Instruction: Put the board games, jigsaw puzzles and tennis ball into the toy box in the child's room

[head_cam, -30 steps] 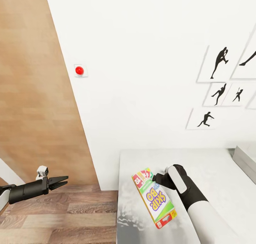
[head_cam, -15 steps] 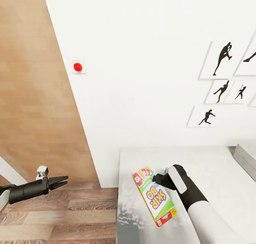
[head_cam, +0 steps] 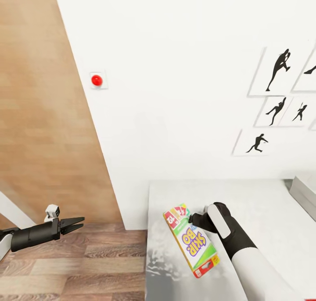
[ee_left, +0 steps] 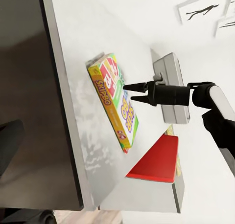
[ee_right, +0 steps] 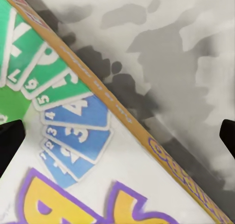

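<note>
So far the right gripper (head_cam: 193,218), jaws spread at the Skip-Bo board game (head_cam: 192,241) lying on the bed (head_cam: 263,204), has not pinched it, the left gripper (head_cam: 75,224) hangs spread, and nothing looks boxed.

Left arm entered lower left of head view, forearm black, near level, pointing right. Left gripper (head_cam: 75,224) showed fingers slightly parted, nothing between them. Right arm rose from lower right, white sleeve, black wrist. Right gripper (ee_left: 131,93) aimed left at frame's lower centre, its state unclear.
</note>
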